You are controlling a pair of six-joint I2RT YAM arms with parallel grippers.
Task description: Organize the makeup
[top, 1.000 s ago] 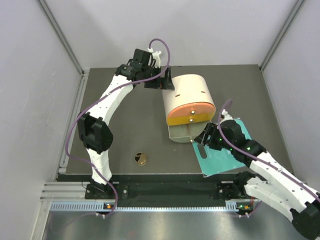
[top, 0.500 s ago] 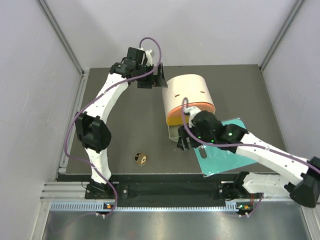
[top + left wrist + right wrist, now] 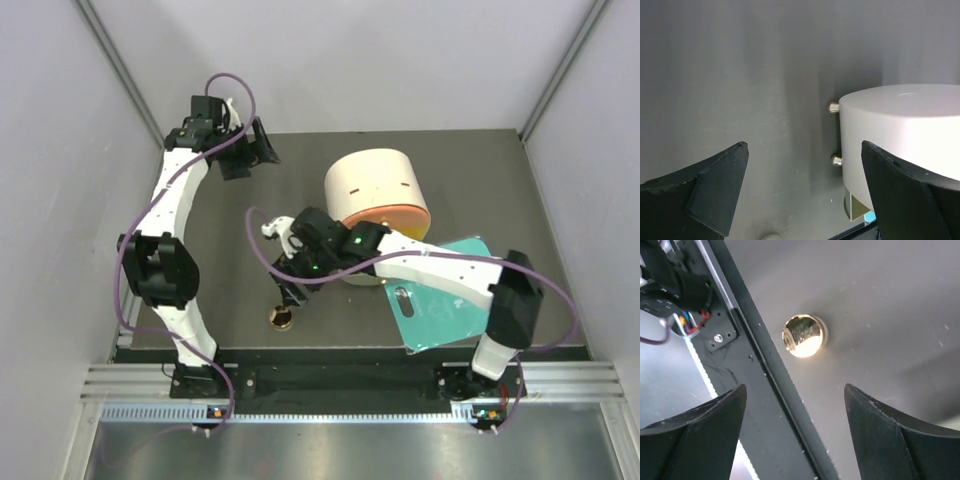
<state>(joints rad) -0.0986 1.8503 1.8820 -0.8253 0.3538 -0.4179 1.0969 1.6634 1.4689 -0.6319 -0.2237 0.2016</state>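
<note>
The round gold-rimmed compact (image 3: pixel 282 318) lies on the dark mat near its front edge; in the right wrist view it shows as a shiny gold disc (image 3: pixel 804 335). My right gripper (image 3: pixel 293 292) is open and empty, hovering just above and behind the compact (image 3: pixel 795 390). My left gripper (image 3: pixel 252 152) is open and empty at the back left of the mat, with bare mat between its fingertips (image 3: pixel 804 147). The two peach-beige tubes and the black-and-gold rectangular piece are out of view.
The big cream-and-orange cylindrical box (image 3: pixel 378 195) lies on its side at mid-table, and it also shows in the left wrist view (image 3: pixel 905 130). The flat teal board (image 3: pixel 445 300) lies right of it. The black front rail (image 3: pixel 770 385) borders the mat.
My right arm has swung left from the teal board and box front to above the compact. My left arm has drawn back left, away from the box.
</note>
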